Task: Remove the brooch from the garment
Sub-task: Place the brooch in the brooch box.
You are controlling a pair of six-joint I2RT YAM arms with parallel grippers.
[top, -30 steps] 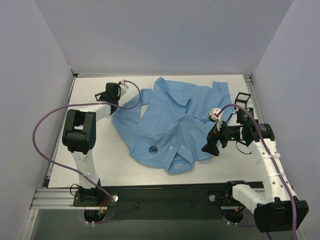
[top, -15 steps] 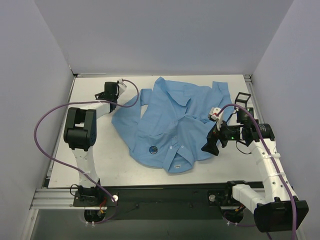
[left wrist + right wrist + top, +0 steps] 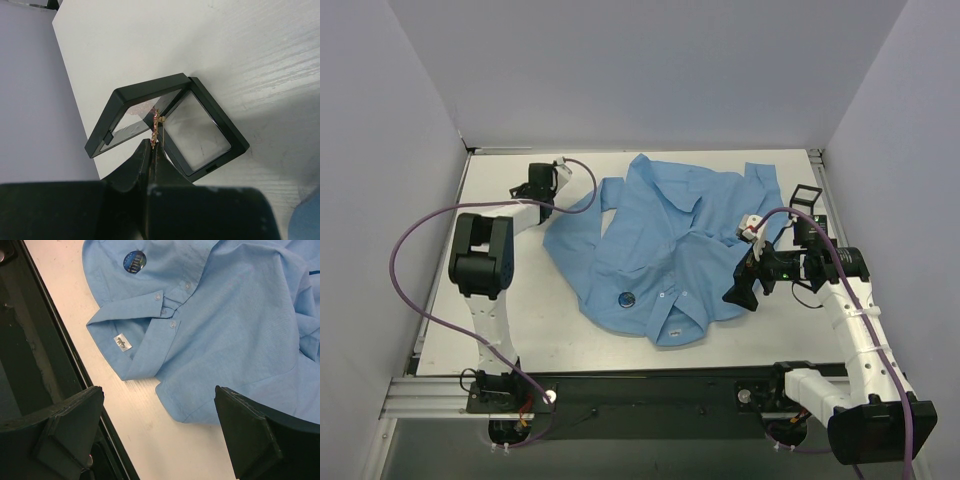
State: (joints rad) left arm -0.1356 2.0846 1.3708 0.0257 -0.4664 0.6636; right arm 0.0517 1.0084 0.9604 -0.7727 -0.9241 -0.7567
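The garment (image 3: 670,240) is a light blue collared shirt spread over the middle of the table. It also fills the top of the right wrist view (image 3: 225,315), with its white neck label (image 3: 121,342) showing. A badge (image 3: 626,297), a small dark-blue disc, sits on the shirt near its front edge, and shows in the right wrist view (image 3: 134,261). My right gripper (image 3: 740,292) is open and empty, hovering over the shirt's right hem (image 3: 159,415). My left gripper (image 3: 525,188) is at the far left, off the shirt, shut on the small gold-and-red brooch (image 3: 155,122) over an open black hinged frame (image 3: 200,130).
A second black rectangular frame (image 3: 805,198) stands at the table's right edge behind the right arm. The table's black front rail (image 3: 30,340) runs just below the shirt collar. The left arm's purple cable (image 3: 420,250) loops over the table's left side.
My left gripper has shifted slightly to the left at the far-left corner. The right arm, shirt and badge have not moved.
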